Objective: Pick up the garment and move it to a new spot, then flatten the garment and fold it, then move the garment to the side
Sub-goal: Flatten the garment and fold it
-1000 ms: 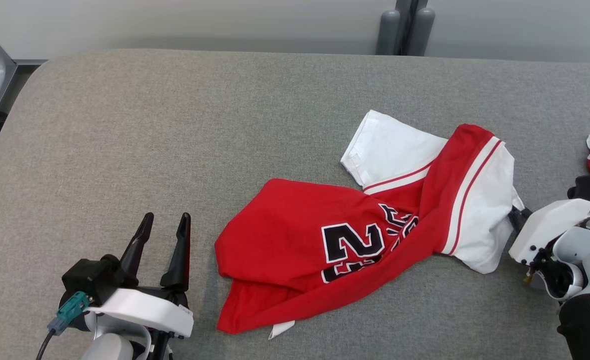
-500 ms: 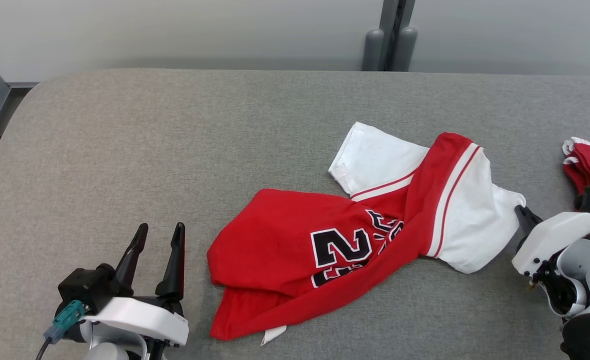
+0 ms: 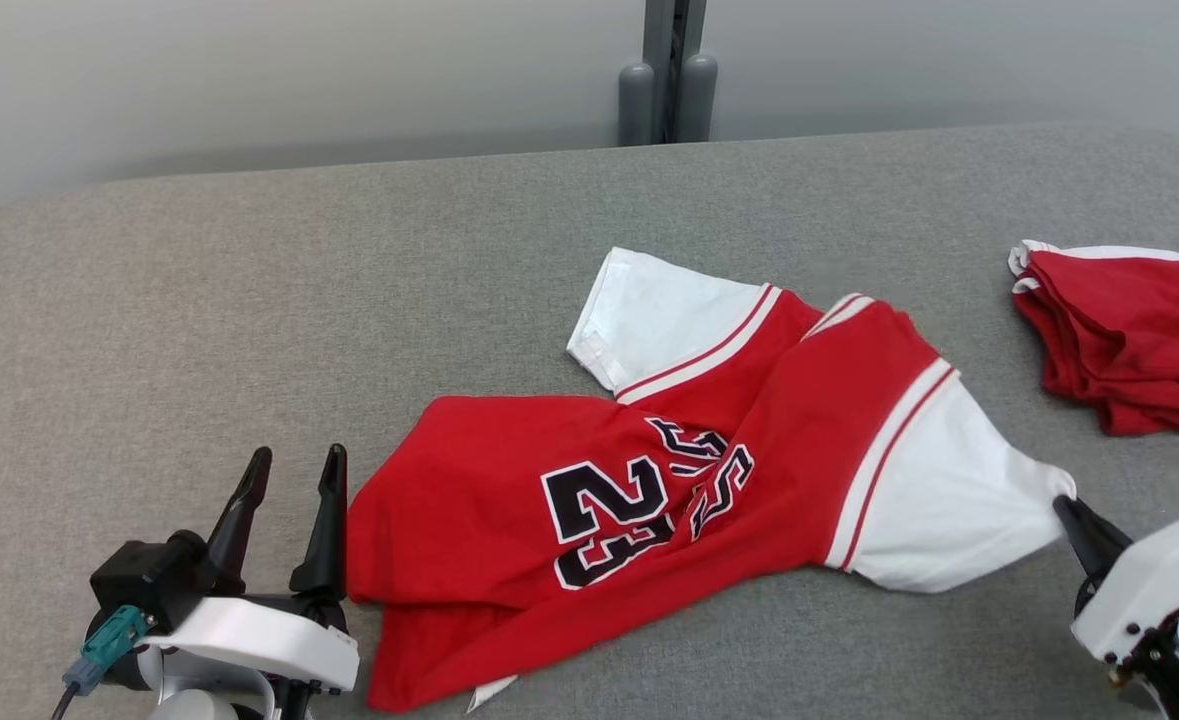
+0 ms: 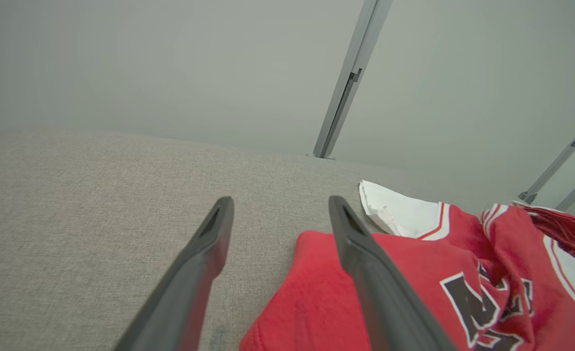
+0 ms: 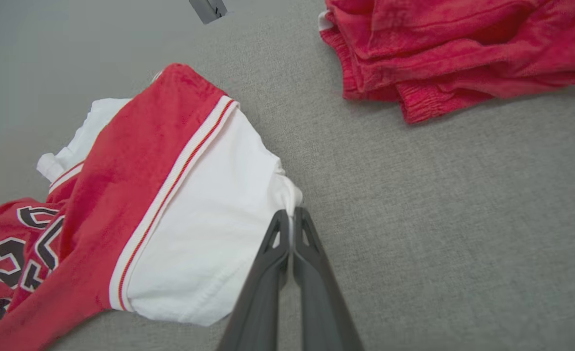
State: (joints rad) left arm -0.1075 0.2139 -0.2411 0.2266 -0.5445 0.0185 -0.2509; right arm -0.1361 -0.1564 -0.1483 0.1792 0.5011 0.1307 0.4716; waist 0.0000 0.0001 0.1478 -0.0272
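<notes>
- Two end effectors flank one crumpled red-and-white garment (image 3: 649, 480) lying on the gray tabletop (image 3: 249, 280).
- The right end effector (image 5: 291, 214) has its dark fingers pressed together on the tip of the garment's white sleeve (image 3: 949, 500). The cloth is drawn to a point right at the fingertips.
- The left end effector (image 3: 294, 462) has its fingers spread wide apart with nothing between them, the tips over bare tabletop.
- The garment's long axis runs from one end effector to the other. The red hem end lies just beside the left end effector's right-hand finger, and the pinched sleeve end points at the right end effector.
- In the left wrist view that finger overlaps the red cloth; I cannot tell whether they touch.
- From the right end effector, the body spreads ahead and to the left of the fingers, flat on the tabletop.
- A second sleeve (image 3: 649, 315) juts off the axis, on the side away from both end effectors.
- The black "23" sits mid-garment, tilted and partly folded over.
- A red pile (image 3: 1129, 340) lies ahead and to the right of the right end effector, apart from the garment.
</notes>
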